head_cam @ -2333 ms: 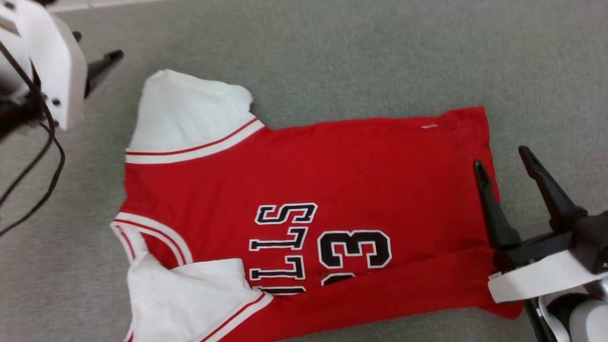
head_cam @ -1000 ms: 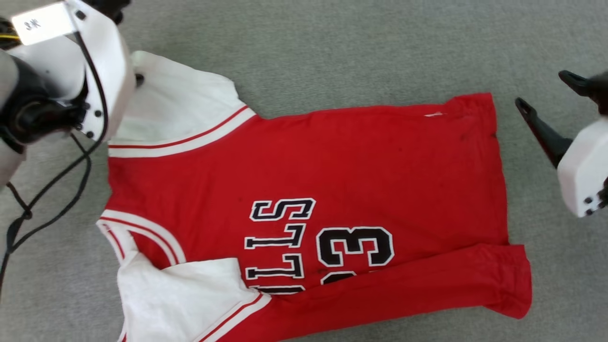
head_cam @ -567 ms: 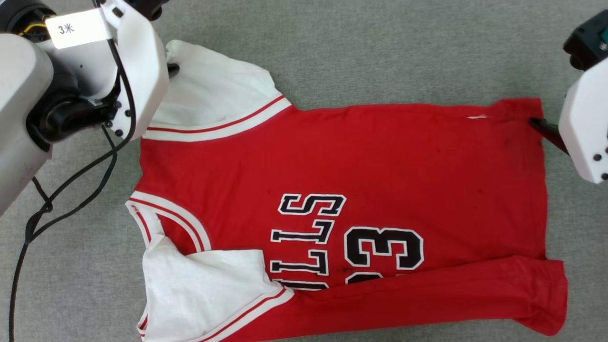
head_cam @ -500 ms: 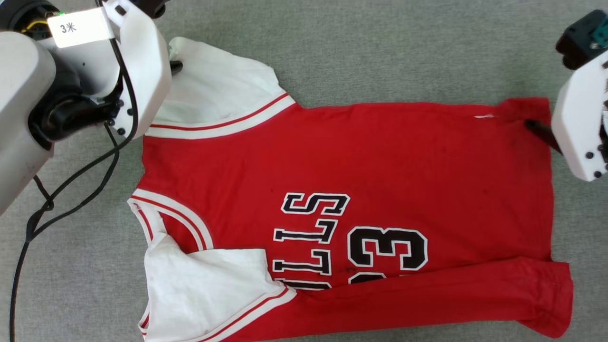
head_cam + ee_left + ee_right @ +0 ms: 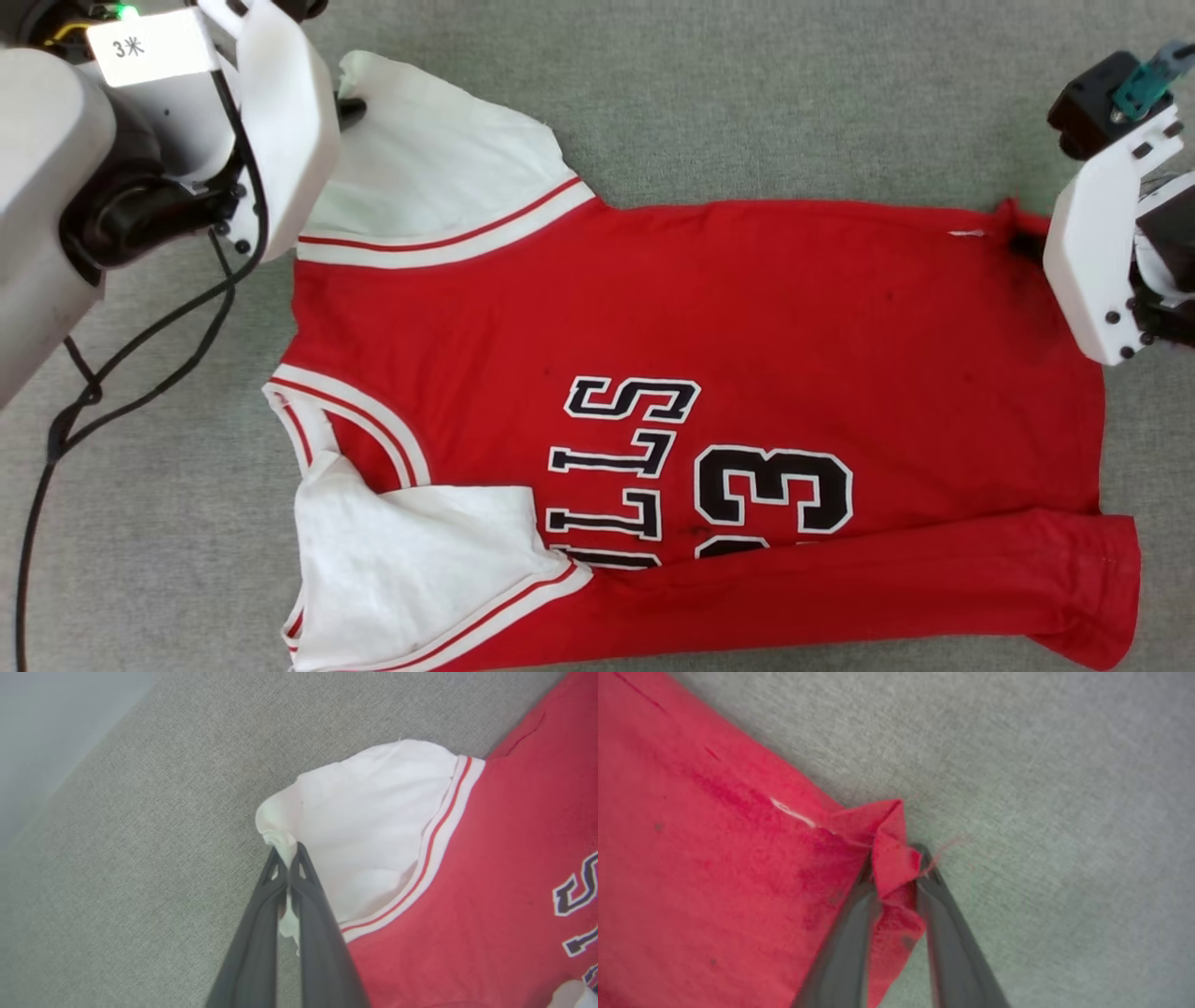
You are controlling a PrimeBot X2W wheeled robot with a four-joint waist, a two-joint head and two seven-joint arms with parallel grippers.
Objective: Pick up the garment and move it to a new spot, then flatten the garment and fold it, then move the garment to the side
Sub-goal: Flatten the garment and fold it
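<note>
We have the garment (image 5: 747, 317) spread on the table (image 5: 747, 93), neck end left, hem right, near long edge (image 5: 840, 579) folded over the front. Left gripper (image 5: 288, 851) pinches the far sleeve (image 5: 439, 159); right gripper (image 5: 896, 858) is closing on the far hem corner (image 5: 887, 826).

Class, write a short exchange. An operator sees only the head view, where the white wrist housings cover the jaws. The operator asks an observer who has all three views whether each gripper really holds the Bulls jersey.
Operator: I cannot make out the left jaws from the head view. Are they on the sleeve?
Observer: Yes. In the left wrist view the left gripper is shut on the outer edge of the white sleeve of the jersey, with cloth bunched between the jaws.
Operator: And the right side?
Observer: In the right wrist view the right gripper is closing on the red hem corner, which is folded up between the jaws.
</note>
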